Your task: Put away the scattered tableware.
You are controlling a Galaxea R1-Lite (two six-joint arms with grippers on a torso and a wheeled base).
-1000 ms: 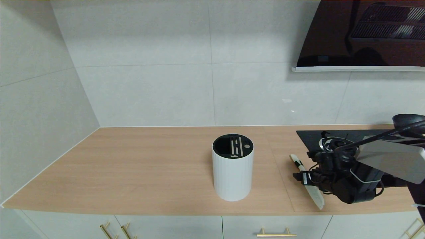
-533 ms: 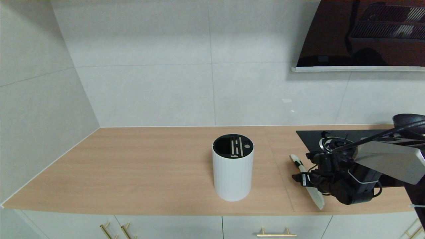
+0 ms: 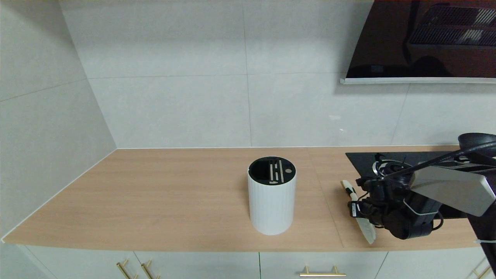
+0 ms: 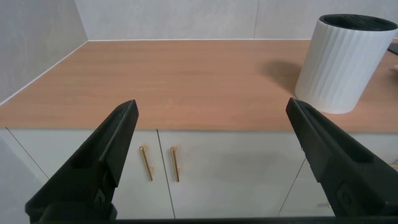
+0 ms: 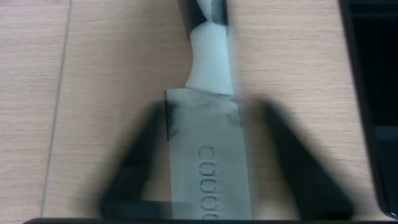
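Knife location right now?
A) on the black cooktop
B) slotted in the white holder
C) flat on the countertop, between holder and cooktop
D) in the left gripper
C: the knife lies flat on the countertop, between the white holder and the cooktop, with the right gripper straddling its blade.

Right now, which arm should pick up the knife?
Right. The right gripper is directly over the knife, while the left gripper hangs in front of the counter edge, on the white holder's far side.
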